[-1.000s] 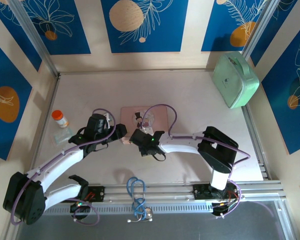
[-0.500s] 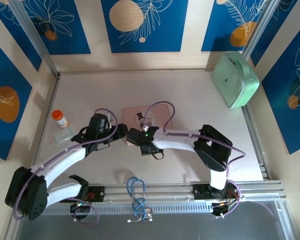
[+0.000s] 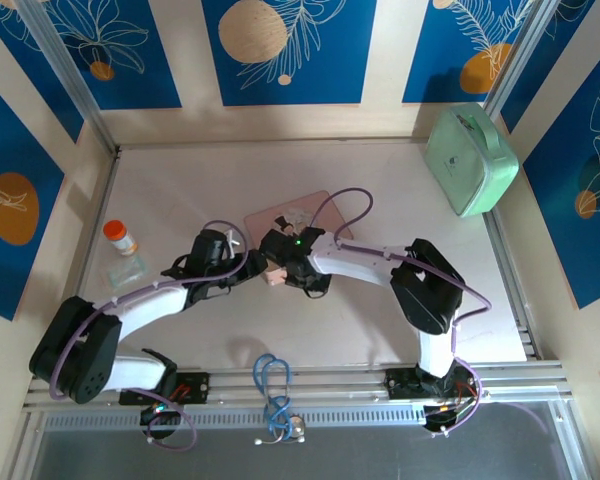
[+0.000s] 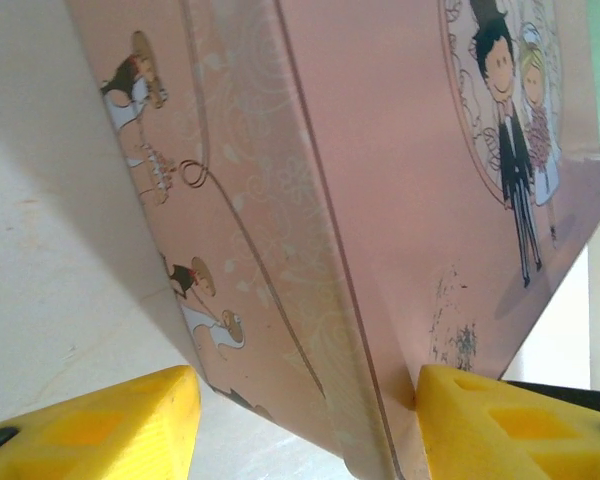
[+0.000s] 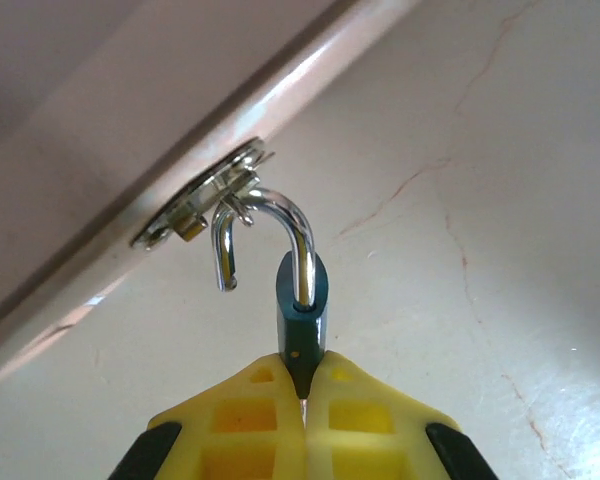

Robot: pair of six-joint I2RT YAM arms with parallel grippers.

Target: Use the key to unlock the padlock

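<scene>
Both arms have swung right, turning the pink picture tin (image 4: 380,150) beside the part-open left gripper (image 4: 305,390). The right gripper (image 5: 302,385) pinches the tiny blue-teal padlock (image 5: 300,300), its open silvery shackle (image 5: 280,215) pointing straight ahead.

We see a robotics lab cell: left arm (image 3: 145,303) and right arm (image 3: 365,267) bolted to an aluminium rail (image 3: 380,378), table (image 3: 380,190) walled by printed blue panels (image 3: 330,50).

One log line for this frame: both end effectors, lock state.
left end effector: part open at pink tin | right end effector: shut on padlock | shackle: open, hooked in hasp
</scene>
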